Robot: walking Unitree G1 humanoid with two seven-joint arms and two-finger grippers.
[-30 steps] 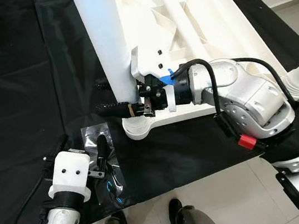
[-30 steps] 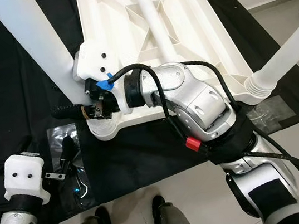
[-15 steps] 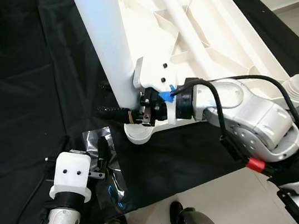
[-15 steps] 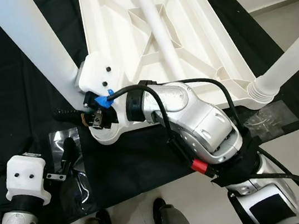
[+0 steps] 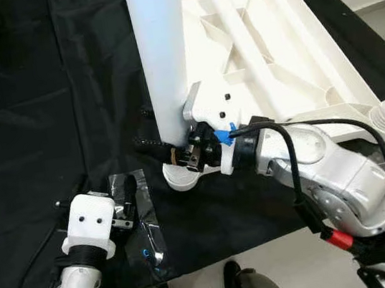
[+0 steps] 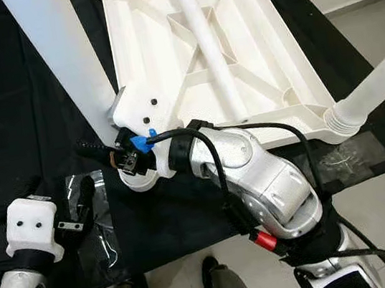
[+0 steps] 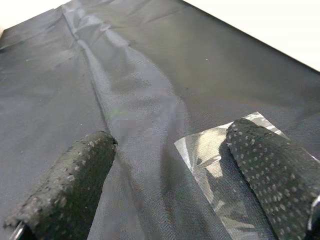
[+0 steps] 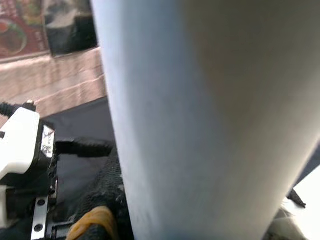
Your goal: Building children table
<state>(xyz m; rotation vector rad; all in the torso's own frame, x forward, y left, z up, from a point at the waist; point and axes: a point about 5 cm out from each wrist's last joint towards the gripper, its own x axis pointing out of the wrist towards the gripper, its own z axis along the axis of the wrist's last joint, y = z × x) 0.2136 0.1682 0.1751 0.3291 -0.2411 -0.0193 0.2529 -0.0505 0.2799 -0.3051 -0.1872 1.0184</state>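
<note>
I see the white table leg (image 5: 162, 54) standing at the near corner of the upturned tabletop (image 6: 192, 42) on the black cloth (image 5: 48, 100). My right end effector (image 5: 168, 151) is clenched around the leg's base. My left end effector (image 7: 170, 165) is released, over a clear plastic bag (image 7: 225, 200).

I count one upturned white tabletop (image 6: 240, 72), three white table legs (image 5: 163, 54), one black cloth (image 5: 51, 121), one clear plastic bag (image 5: 143, 227), and my two grippers (image 5: 124, 197).
</note>
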